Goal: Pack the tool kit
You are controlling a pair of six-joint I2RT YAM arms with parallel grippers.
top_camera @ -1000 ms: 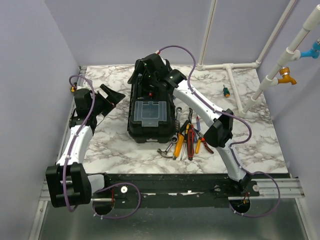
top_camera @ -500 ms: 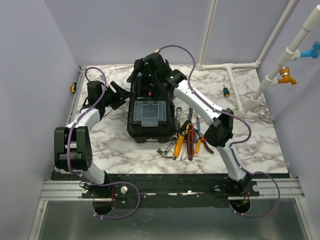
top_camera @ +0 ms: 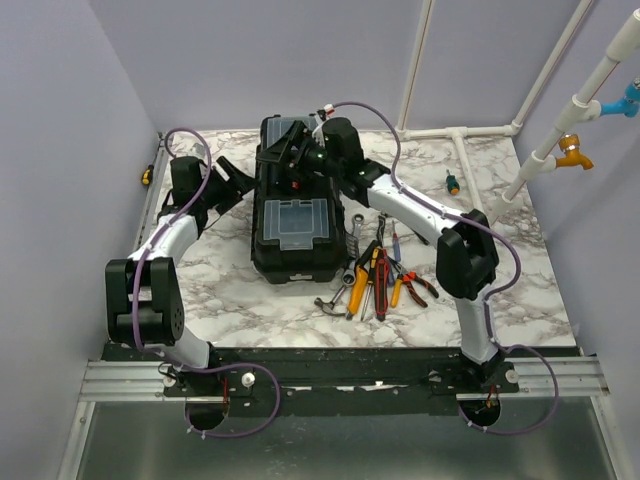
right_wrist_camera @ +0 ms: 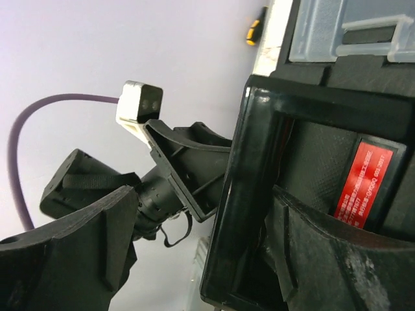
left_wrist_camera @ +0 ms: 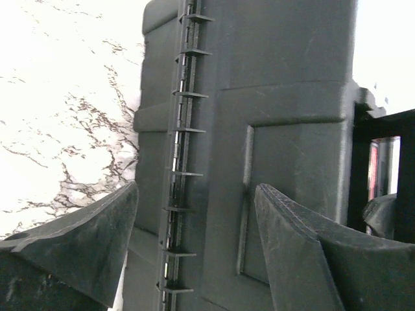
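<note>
The tool kit's black toolbox [top_camera: 290,215] stands mid-table, its clear-lidded compartment [top_camera: 291,217] facing up. Hand tools [top_camera: 375,275] lie in a loose row on its right: hammer, wrenches, orange- and red-handled pliers, screwdrivers. My left gripper [top_camera: 236,183] is open at the box's left side; the ribbed side wall [left_wrist_camera: 214,162] fills the space between its fingers [left_wrist_camera: 305,253]. My right gripper [top_camera: 297,150] is open over the box's far half. It straddles the black handle bar [right_wrist_camera: 249,194], one finger [right_wrist_camera: 331,259] inside the recess by the red label plate [right_wrist_camera: 363,178].
A lone screwdriver [top_camera: 452,182] lies at the back right near the white pipe frame [top_camera: 460,135]. Another small yellow-handled tool [top_camera: 147,176] sits at the table's left edge. Purple walls close in the left and back sides.
The left arm swung in from the left edge to the toolbox's side. The right gripper shifted over the box, uncovering a second clear lid at its far end, and the toolbox moved slightly left.
</note>
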